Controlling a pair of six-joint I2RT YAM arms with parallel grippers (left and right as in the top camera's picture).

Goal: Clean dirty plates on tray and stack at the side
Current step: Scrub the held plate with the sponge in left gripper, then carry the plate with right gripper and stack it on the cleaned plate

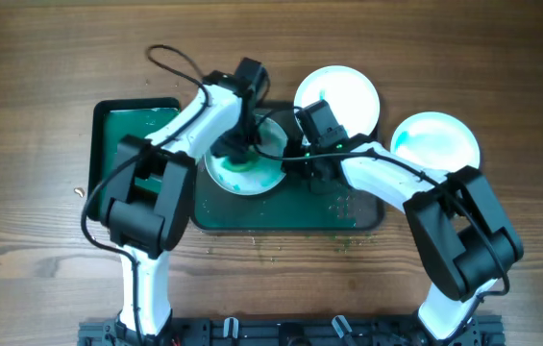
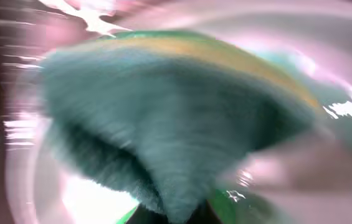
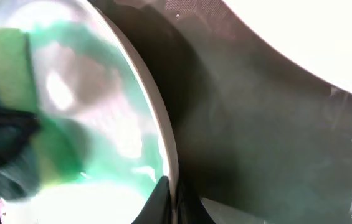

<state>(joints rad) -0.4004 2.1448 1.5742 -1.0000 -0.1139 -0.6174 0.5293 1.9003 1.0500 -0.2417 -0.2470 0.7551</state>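
left gripper clamped on sponge, pressed onto plate; right gripper pinching plate rim.

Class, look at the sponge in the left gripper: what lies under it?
The sponge presses on a white plate smeared green, which sits on the dark tray. The patch of plate directly beneath the sponge is covered, so unseen.

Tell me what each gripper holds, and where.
Left gripper: the sponge, grip point blurred. Right gripper: the dirty plate, pinched at its rim.
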